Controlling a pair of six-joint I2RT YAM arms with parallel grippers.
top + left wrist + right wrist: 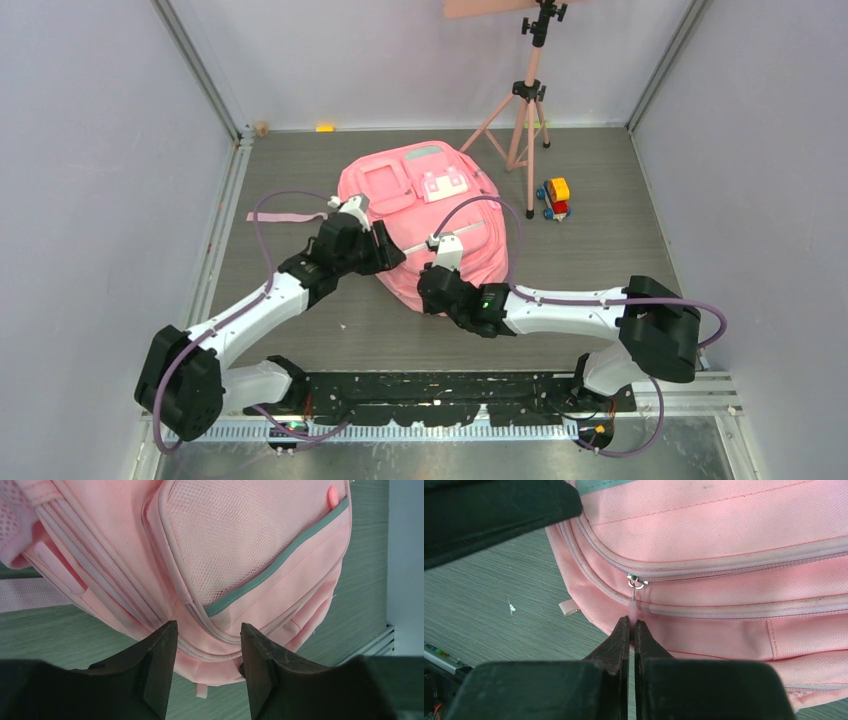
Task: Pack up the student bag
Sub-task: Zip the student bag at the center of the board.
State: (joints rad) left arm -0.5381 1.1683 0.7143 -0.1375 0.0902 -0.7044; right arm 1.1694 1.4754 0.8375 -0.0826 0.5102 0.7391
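My pink student bag point(420, 215) lies flat in the middle of the table point(620, 250). Its front is up, so its pockets show.

My left pincer point(207, 630) is over the left side of the bag. Its two fingers are spread apart above the bag's round edge. Past them I see a mesh pocket point(240, 540) with a grey-green band.

My right pincer point(631, 624) is at the near edge of the bag. Its fingers are pressed together. They pinch the little pink zip pull point(632, 609) that hangs from a silver slider point(636, 582) on one of the zips. That zip looks closed where I can see it.

A pink strap point(285, 216) lies flat on the table at the bag's left. A pink tripod point(528, 110) stands behind the bag on the right. A small toy truck point(553, 198) sits near the tripod's feet, apart from the bag.
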